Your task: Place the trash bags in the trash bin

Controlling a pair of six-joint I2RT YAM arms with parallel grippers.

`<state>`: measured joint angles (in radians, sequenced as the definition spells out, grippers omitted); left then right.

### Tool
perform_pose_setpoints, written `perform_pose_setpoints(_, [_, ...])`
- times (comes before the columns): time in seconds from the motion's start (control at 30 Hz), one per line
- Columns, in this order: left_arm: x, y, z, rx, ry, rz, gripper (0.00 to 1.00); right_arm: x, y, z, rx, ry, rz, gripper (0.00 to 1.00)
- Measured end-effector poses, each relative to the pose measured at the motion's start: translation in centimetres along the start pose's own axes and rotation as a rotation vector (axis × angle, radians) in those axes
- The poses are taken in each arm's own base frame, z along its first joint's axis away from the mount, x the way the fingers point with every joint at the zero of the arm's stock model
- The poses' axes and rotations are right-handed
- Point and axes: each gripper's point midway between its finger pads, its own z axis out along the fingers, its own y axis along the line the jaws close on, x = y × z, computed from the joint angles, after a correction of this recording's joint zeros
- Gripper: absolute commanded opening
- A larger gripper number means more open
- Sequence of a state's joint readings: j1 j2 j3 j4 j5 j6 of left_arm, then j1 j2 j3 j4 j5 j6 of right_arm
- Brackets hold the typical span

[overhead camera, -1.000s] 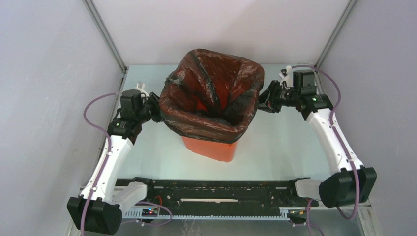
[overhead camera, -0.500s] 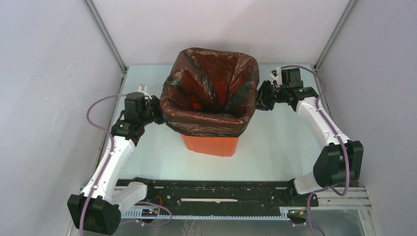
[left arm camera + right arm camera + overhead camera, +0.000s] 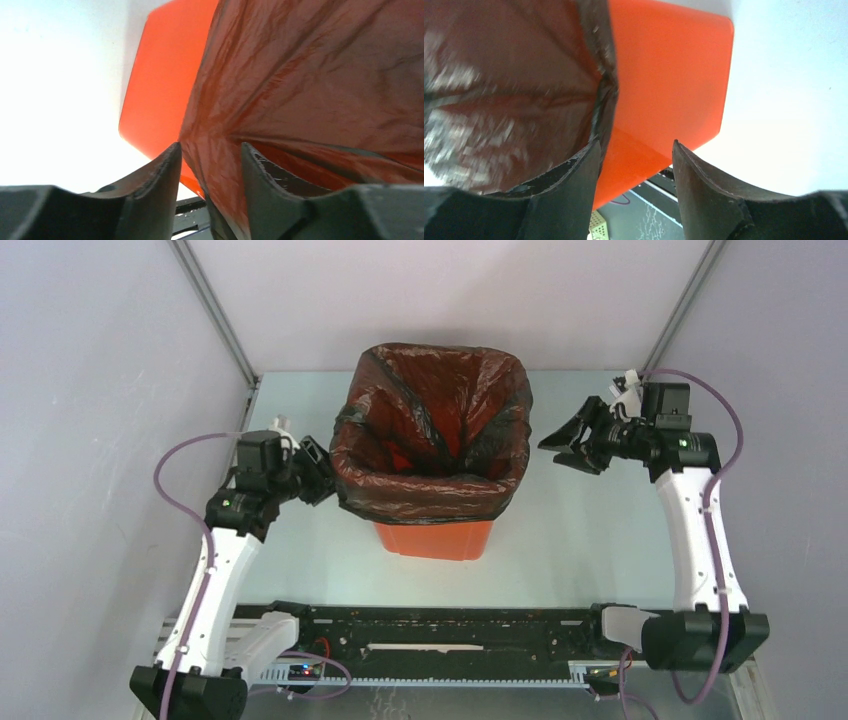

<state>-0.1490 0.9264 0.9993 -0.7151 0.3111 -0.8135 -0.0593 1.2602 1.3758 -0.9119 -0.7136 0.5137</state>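
The orange trash bin (image 3: pixel 435 538) stands mid-table. The black trash bag (image 3: pixel 430 440) lines it, its mouth folded out over the rim and hanging down the sides. My left gripper (image 3: pixel 318 468) is at the bag's left edge. In the left wrist view its jaws (image 3: pixel 210 147) stand apart, with the bag's film (image 3: pixel 310 75) running between them and the bin's wall (image 3: pixel 160 85) behind. My right gripper (image 3: pixel 562 443) is open and empty, a short way right of the bag. The right wrist view (image 3: pixel 634 145) shows the bag (image 3: pixel 509 75) and bin (image 3: pixel 664 75) beyond the open jaws.
Grey walls with metal corner posts (image 3: pixel 215 310) enclose the table on three sides. A black rail (image 3: pixel 440 625) with the arm bases runs along the near edge. Purple cables (image 3: pixel 170 475) loop off both arms.
My right gripper has opened, let go of the bag's right edge and moved right, away from it. My left arm has drawn back slightly. The bag sits lower over the rim.
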Motion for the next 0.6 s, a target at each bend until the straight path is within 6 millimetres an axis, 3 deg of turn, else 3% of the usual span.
perform_pose_setpoints(0.13, [-1.7,-0.4,-1.8,-0.004,-0.057,-0.006,0.78,3.1,2.6,-1.6,-0.086,0.029,-0.038,0.77])
perform_pose_setpoints(0.3, [-2.2,-1.4,-3.8,0.034,-0.110,-0.008,0.82,6.2,5.1,-1.4,-0.200,0.091,-0.020,0.75])
perform_pose_setpoints(0.37, [-2.1,-1.7,-4.1,0.046,-0.115,-0.016,0.80,6.9,5.6,-0.8,-0.233,0.115,-0.002,0.65])
perform_pose_setpoints(0.47, [-2.0,-2.2,-4.1,0.074,-0.110,-0.047,0.68,7.4,5.8,0.4,-0.259,0.145,0.038,0.39])
perform_pose_setpoints(0.6, [-1.7,-2.6,-3.5,0.118,-0.100,-0.091,0.65,7.7,5.5,1.7,-0.272,0.157,0.101,0.23])
